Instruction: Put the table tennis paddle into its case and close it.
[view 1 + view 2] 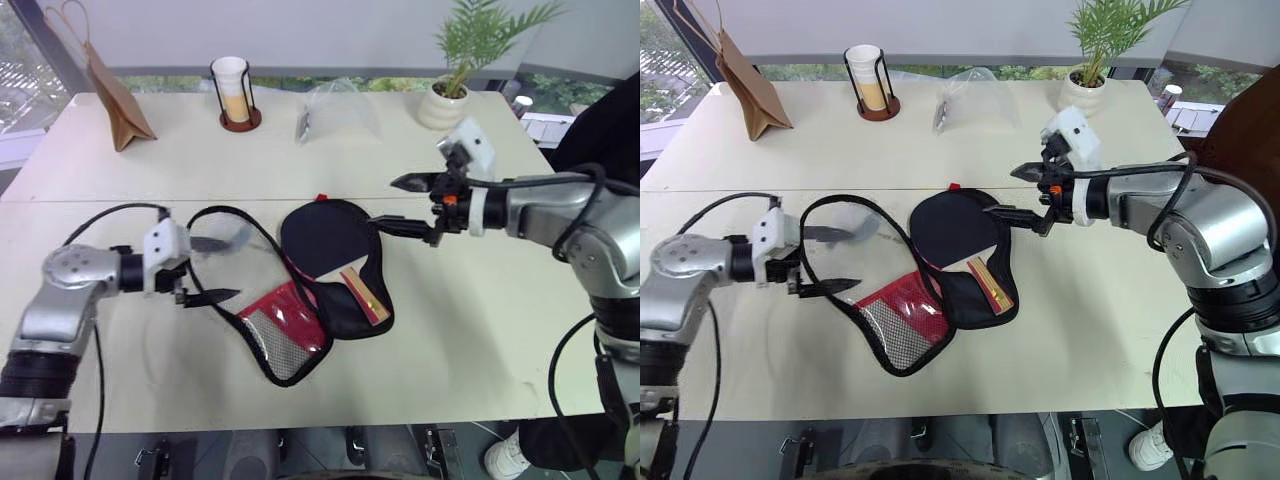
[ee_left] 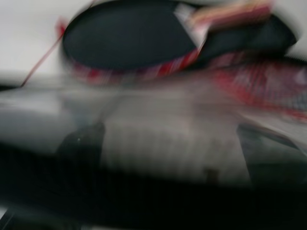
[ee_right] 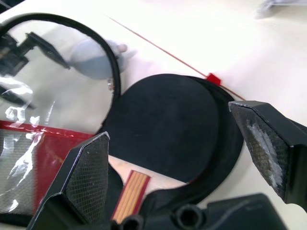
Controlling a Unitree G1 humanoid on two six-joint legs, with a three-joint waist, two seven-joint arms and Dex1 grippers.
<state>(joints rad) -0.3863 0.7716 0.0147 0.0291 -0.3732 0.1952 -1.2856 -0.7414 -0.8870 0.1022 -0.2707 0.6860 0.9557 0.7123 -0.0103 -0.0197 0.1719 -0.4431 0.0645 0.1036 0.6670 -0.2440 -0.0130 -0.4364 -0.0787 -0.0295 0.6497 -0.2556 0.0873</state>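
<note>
We see both sets of jaws spread wide and empty. Our left gripper [image 1: 212, 270] points sideways toward the case [image 1: 300, 330], its fingers flanking the open flap's rim; our right gripper [image 1: 405, 205] reaches in from the opposite side, hovering by the paddle [image 1: 325, 240], which lies in the unzipped case on the table [image 1: 480, 330].

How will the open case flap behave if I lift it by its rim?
Probably floppy, though the flap stands raised off the table, its black rim curving loosely. The clear panel looks thin and may sag or crinkle. Likely light, so the case and paddle could drag along.
</note>
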